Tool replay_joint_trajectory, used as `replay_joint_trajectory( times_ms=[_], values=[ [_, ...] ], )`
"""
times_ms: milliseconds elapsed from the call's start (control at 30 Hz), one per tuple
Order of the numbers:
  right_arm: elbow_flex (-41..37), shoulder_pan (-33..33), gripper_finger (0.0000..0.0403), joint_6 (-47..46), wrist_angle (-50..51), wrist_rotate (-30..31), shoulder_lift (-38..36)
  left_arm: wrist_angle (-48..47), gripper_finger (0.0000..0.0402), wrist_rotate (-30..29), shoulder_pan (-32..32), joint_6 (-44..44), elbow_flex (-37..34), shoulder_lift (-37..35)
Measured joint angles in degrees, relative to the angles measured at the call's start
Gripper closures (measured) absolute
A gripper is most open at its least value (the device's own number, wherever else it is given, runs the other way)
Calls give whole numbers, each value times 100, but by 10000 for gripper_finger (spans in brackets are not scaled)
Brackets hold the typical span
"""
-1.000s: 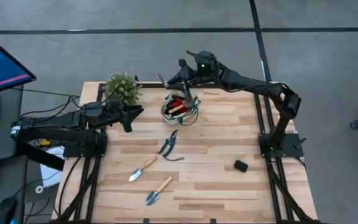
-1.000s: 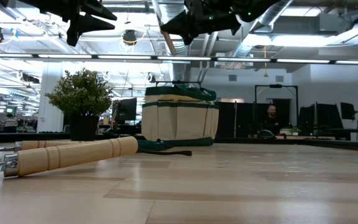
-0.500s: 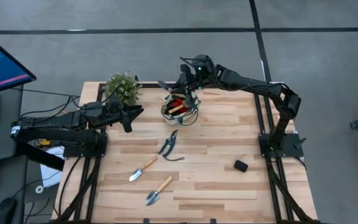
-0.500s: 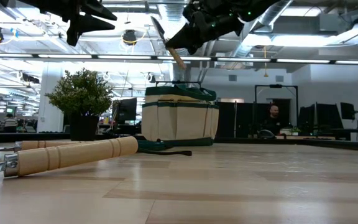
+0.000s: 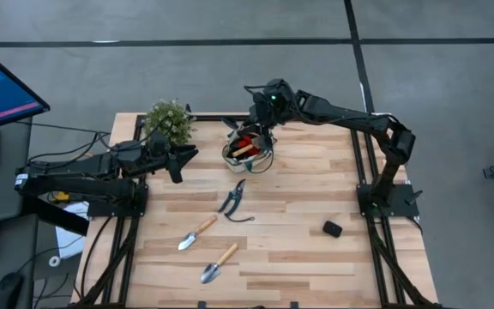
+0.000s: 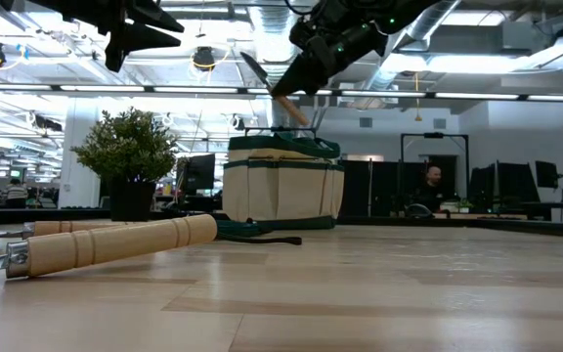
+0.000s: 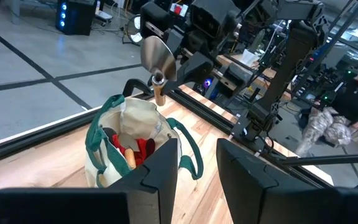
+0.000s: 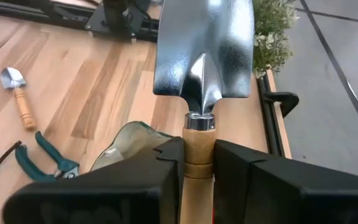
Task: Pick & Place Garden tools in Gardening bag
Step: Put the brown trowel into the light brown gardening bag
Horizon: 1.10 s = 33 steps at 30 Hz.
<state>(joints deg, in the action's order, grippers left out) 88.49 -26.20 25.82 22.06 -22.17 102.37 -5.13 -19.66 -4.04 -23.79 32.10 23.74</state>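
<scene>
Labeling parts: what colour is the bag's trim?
Dark green, on the beige bag; clearest in the low view.

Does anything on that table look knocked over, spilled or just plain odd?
Nothing looks spilled or broken. The right gripper holds a trowel blade-up, its handle over the open gardening bag. The shears and two more trowels lie flat on the table. The only stray is a small black lump near the right arm's base.

bag was beige, dark green trim | gloves red | held trowel shiny silver blade, light wood handle | shears dark teal grips | plant green | tabletop pale striped wood
</scene>
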Motion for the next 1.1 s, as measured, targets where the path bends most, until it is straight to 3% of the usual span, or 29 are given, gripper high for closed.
replay_joint_trajectory(
  times_ms=[1100],
  values=[
    [0, -17, 351, 114, 70, 197, 11, 0, 290, 158, -2, 96, 0, -2]
  ],
)
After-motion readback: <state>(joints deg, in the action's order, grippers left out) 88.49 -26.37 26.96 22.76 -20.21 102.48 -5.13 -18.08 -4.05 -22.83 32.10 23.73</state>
